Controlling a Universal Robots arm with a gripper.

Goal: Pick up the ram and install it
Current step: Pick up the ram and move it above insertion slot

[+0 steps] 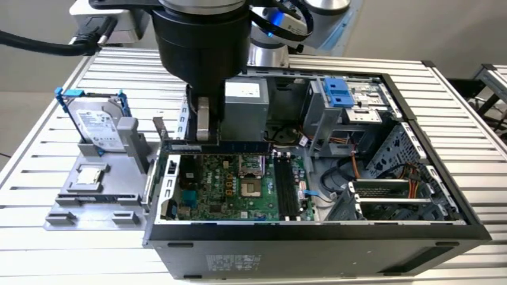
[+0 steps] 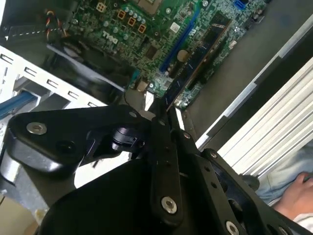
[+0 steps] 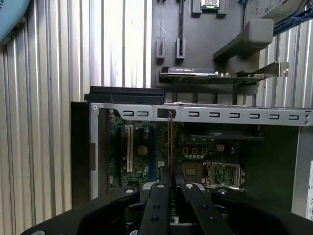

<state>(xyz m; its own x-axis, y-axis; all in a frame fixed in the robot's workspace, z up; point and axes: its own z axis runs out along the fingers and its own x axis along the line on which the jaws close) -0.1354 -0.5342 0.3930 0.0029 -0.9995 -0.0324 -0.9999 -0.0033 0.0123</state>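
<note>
Ram [image 3: 170, 142] is clamped edgewise in my hand [image 3: 170, 183], its ends left free over the motherboard [image 3: 195, 147] for seating.

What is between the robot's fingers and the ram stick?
Nothing. In the second wrist view the fingers pinch straight onto the middle of the ram, with no gap and nothing in between.

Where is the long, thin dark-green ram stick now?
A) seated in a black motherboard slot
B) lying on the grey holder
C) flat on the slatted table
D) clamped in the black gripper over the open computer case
D: the black gripper is shut on the ram, which hangs unseated above the green motherboard.
</note>
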